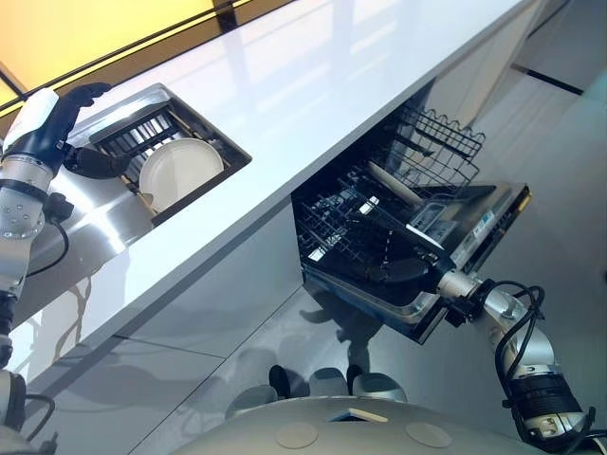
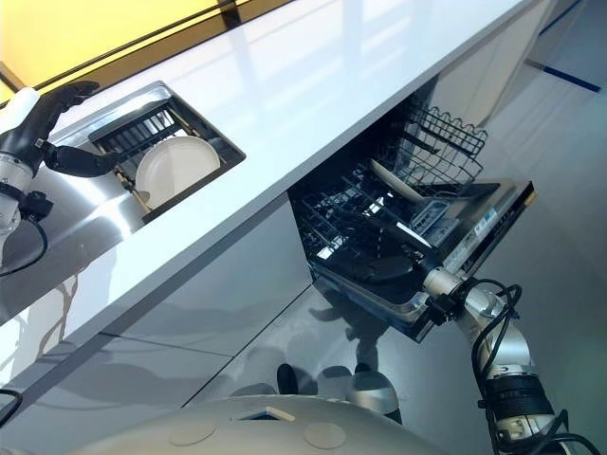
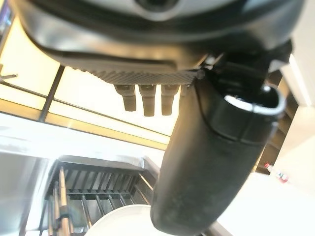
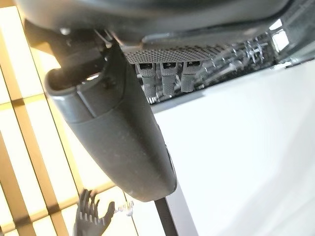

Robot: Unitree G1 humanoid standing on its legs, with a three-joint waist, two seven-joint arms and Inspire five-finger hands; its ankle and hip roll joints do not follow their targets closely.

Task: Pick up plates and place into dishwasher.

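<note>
The plate leans upright in the dark drying rack sunk into the sink at the left end of the white surface; it is pale, round and not yet held; the left robot hand is poised just above and beside the rack, fingers relaxed and extended, thumb spread toward the plate's rim, nothing in its grasp; the left wrist view confirms straight fingers above the rack bars with the plate edge below the thumb; the dishwasher stands open below the surface, its lower rack drawn out over the lowered door, and a pale dish appears already to lean against the wire basket at the rear, though this is hard to confirm; the right robot hand reaches into the lower rack near the door edge, fingers straight in its wrist view and holding nothing; for the step in hand, lower the left robot hand so that the thumb goes to one face of the plate and the fingers to the other, close on the upper rim, then lift straight up along the rack slots before swinging clear; a sideways pull risks jamming the plate against the bars.
</note>
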